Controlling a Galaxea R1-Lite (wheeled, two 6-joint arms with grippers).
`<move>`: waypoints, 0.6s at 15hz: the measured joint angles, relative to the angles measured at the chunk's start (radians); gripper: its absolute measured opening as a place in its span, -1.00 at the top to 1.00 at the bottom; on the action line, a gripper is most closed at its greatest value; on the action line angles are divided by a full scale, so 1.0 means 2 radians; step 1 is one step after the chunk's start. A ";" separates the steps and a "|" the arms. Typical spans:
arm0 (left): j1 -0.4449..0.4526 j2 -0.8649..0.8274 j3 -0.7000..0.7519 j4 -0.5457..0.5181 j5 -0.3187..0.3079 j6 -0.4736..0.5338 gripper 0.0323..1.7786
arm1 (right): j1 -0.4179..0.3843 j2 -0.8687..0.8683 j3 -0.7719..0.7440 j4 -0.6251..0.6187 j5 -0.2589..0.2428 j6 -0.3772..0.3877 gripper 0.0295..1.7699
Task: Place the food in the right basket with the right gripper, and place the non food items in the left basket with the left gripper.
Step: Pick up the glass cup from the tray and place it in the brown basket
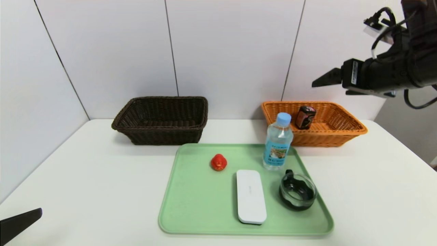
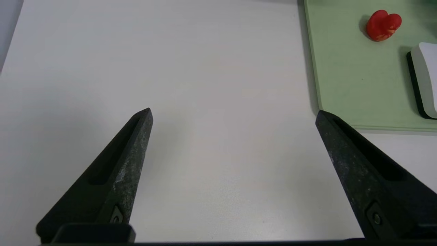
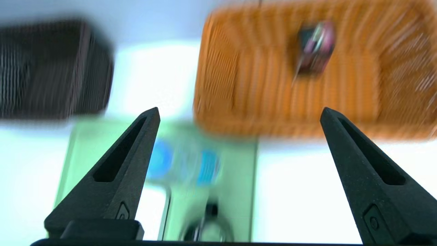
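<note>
My right gripper (image 1: 322, 81) hangs high above the orange basket (image 1: 344, 118), jaws spread wide with nothing between them. From my right wrist the scene is smeared, but I can make out the orange basket (image 3: 259, 78) below with one dark packet (image 3: 314, 46) inside it. In my head view that dark snack packet (image 1: 305, 117) leans against the basket's back wall, the only thing in there.

The dark brown basket (image 1: 136, 118) sits to my left on the white tabletop (image 1: 85, 177), well apart from the orange one, and I see nothing in it.

Between and in front of the baskets lies the green tray (image 1: 191, 205), still carrying four things. A small red rubber duck (image 1: 219, 162) sits toward its left side. A water bottle (image 1: 278, 143) with a light blue cap stands upright at the far right corner, just in front of the orange basket. A white rectangular case (image 1: 251, 195) lies flat in the middle, and a clear round cup with a black inside (image 1: 297, 192) rests beside it near the right rim.

My left gripper (image 2: 234, 114) hovers high over bare tabletop by the tray's near left corner, jaws spread and holding nothing. From that wrist I see the tray edge (image 2: 312, 68), the duck (image 2: 383, 25) and one end of the white case (image 2: 425, 78).
</note>
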 joint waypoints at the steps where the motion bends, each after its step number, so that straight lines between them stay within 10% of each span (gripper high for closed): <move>1: 0.000 0.003 -0.008 0.000 0.000 -0.001 -0.90 | 0.017 -0.032 0.052 0.001 0.000 0.004 -0.86; 9: -0.097 0.134 -0.162 0.030 0.005 -0.018 -0.90 | 0.072 -0.216 0.285 0.003 -0.027 0.053 -0.91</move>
